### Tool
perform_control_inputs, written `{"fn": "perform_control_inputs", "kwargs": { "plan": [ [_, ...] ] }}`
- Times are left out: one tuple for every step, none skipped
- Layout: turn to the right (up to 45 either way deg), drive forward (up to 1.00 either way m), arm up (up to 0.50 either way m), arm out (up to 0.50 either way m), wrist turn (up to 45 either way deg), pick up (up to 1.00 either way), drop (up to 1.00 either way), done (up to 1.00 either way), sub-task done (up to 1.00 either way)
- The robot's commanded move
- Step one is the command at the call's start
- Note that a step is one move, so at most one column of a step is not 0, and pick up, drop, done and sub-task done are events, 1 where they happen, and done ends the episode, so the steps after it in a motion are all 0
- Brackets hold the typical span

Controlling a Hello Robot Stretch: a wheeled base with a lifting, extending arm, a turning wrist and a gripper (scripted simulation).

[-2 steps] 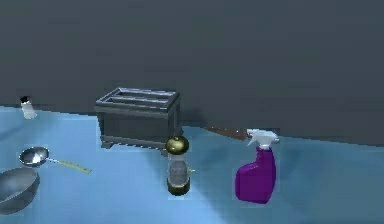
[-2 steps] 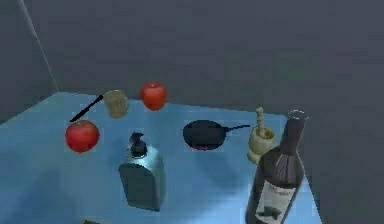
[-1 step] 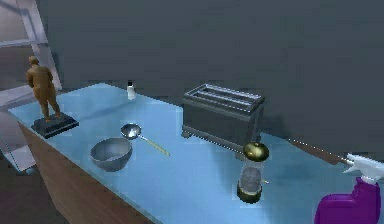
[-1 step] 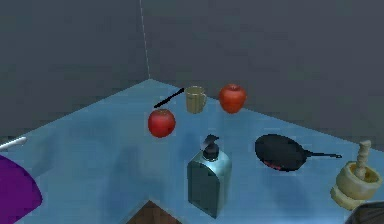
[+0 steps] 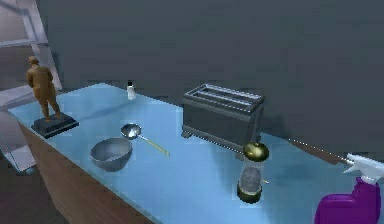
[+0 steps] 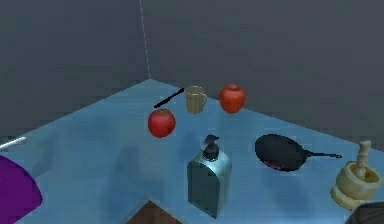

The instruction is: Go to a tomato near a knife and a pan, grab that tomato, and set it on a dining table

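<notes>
On the pale blue counter [image 6: 100,150] in the arm side view lie two red round tomatoes. One tomato [image 6: 161,122] sits near the back corner, just below a thin dark knife [image 6: 168,99]. The other tomato [image 6: 232,97] lies farther right, beside a tan cup [image 6: 195,98]. A black pan [image 6: 281,152] rests to the right of both, its handle pointing right.
A soap dispenser [image 6: 209,178] stands in front of the tomatoes, a mortar with pestle [image 6: 359,178] at the right, a purple bottle [image 6: 15,195] at the lower left. The forward view has a toaster [image 5: 222,114], statue [image 5: 43,90], bowl [image 5: 111,153], ladle [image 5: 135,132] and purple spray bottle [image 5: 350,195].
</notes>
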Motion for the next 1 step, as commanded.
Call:
{"fn": "perform_control_inputs", "kwargs": {
  "plan": [
    [0.0,0.0,0.38,0.0,0.0,0.0,0.0,0.0,0.0]
  ]
}}
